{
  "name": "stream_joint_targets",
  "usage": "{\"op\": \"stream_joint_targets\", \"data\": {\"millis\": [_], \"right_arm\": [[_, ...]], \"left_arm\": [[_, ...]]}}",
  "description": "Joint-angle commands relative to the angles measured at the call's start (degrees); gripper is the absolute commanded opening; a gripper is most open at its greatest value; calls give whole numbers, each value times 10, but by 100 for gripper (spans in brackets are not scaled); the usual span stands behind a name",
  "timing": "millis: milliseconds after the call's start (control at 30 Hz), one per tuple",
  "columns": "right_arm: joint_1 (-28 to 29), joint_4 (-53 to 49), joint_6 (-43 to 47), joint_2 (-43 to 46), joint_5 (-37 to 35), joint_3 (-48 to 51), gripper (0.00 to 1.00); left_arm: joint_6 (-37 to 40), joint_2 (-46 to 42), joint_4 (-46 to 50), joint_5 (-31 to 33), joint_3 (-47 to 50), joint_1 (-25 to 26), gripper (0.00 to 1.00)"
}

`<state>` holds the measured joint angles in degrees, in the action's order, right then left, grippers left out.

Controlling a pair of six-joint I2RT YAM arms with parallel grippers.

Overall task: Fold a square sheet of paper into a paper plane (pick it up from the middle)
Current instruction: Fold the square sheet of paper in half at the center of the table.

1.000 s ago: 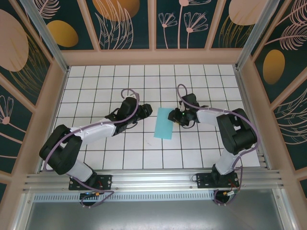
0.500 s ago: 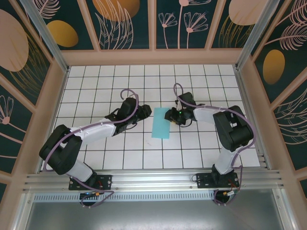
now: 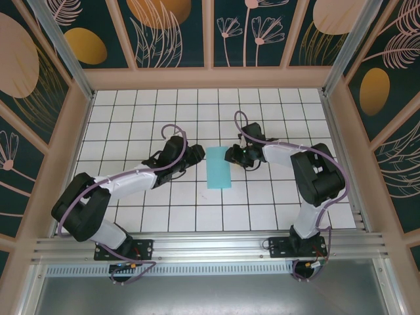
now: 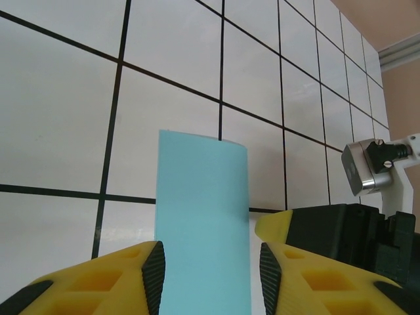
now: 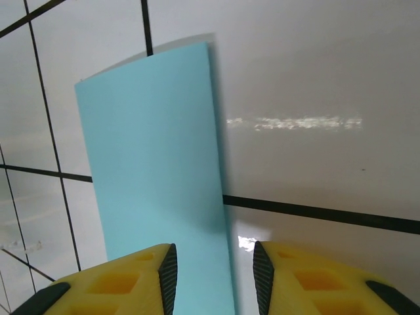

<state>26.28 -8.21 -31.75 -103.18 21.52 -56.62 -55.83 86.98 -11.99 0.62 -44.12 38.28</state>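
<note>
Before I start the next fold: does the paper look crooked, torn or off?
No tears or crumpling. The square sheet of paper lies as a narrow rectangle between the two grippers. The one oddity is that one short end curls a little off the table, casting a thin shadow in the right wrist view.

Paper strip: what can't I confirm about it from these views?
Left wrist view: the paper runs off the bottom edge between the fingers of the left gripper; its near end is unseen.
Right wrist view: the same at the right gripper.
Top view: too small to count its layers.
</note>
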Motion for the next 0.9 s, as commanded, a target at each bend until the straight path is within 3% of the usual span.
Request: {"op": "stream_joint_targets", "data": {"millis": [0,267,867], "right_arm": [[12,-5,4,21,7,3,39],[14,33,-12,15,41,24,40],[14,33,-25,35,28,29,40]], "left_arm": [[-19,24,-24,-31,4,-6,45],[-32,83,-37,-117,-23,-11,48],[-39,103,-36,-125,-26,-11,47]]}}
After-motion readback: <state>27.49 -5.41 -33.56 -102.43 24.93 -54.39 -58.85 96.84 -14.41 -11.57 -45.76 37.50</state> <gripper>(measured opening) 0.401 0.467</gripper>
